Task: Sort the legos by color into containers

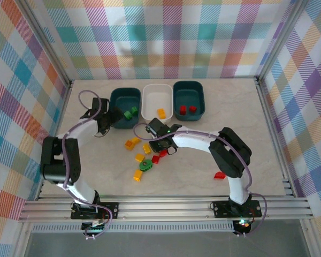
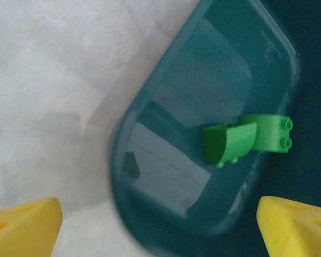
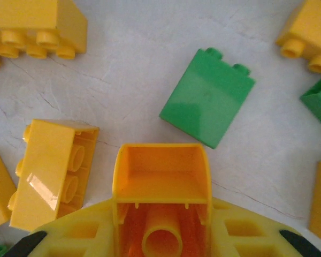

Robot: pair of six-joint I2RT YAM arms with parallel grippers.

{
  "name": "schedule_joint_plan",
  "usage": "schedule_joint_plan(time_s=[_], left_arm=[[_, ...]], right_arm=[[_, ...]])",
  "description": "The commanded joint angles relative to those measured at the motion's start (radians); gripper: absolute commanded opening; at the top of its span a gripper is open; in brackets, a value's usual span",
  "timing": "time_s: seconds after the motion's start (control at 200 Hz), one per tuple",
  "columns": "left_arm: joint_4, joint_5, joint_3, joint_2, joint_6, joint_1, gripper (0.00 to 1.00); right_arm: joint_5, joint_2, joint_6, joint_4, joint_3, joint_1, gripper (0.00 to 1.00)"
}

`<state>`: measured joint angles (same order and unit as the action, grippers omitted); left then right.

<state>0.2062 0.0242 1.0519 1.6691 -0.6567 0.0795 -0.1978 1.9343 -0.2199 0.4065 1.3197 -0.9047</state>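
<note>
Legos are being sorted by colour, and the job is being judged as well under half done. Five pieces are being counted as placed: two green bricks are lying in the left teal tub, one yellow-orange brick is lying in the white tub in the middle, and two red bricks are lying in the right teal tub. No tub is being seen with mixed colours. The remainder is being left loose on the table, mostly in a cluster just in front of the tubs and between the two arms: about five yellow pieces, a pair of red pieces and some green pieces. One more lone red brick is lying apart, beside the right arm. The left gripper is being held at the near-left edge of the left teal tub, jaws spread wide and nothing between them; in the left wrist view its fingertips are flanking the tub with the green bricks inside. The right gripper is being held low over the cluster, and its jaws are being pressed against the sides of a yellow brick whose hollow underside is facing the camera. Whether that brick is off the table cannot be told. It is being taken as next for the white tub. The exact loose count is being left open, since some pieces are being hidden under the right gripper.
</note>
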Motion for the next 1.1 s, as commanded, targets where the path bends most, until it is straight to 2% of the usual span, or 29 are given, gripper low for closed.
schedule_joint_plan(time_s=[0.0,0.16,0.295,0.565,0.75,0.9,0.94,1.02,1.095], left_arm=[[0.010,0.010,0.098,0.056,0.069,-0.010,0.93],[-0.040,0.063,0.145,0.123,0.062,-0.011,0.92],[-0.071,0.116,0.189,0.192,0.063,-0.010,0.91],[-0.104,0.187,0.183,0.205,0.037,-0.010,0.88],[-0.073,0.115,0.095,0.045,0.029,-0.012,1.00],[-0.085,0.110,-0.045,-0.150,-0.047,-0.010,1.00],[-0.091,0.124,-0.089,-0.198,-0.072,-0.008,1.00],[-0.083,0.155,-0.170,-0.283,-0.104,-0.002,1.00],[-0.057,0.186,-0.230,-0.370,-0.113,0.013,1.00]], right_arm=[[-0.044,-0.091,0.010,0.032,0.055,0.008,0.27],[-0.077,-0.130,0.033,0.048,0.117,0.047,0.27],[-0.095,-0.094,0.041,0.056,0.206,0.106,0.27],[-0.095,0.145,0.005,0.102,0.490,0.211,0.27],[-0.058,0.331,0.010,0.221,0.732,0.253,0.29],[-0.025,0.412,0.007,0.285,0.850,0.267,0.32],[-0.010,0.429,0.006,0.301,0.872,0.270,0.35],[-0.031,0.467,0.010,0.405,0.958,0.271,0.48],[-0.046,0.434,0.009,0.412,0.947,0.272,0.53]])
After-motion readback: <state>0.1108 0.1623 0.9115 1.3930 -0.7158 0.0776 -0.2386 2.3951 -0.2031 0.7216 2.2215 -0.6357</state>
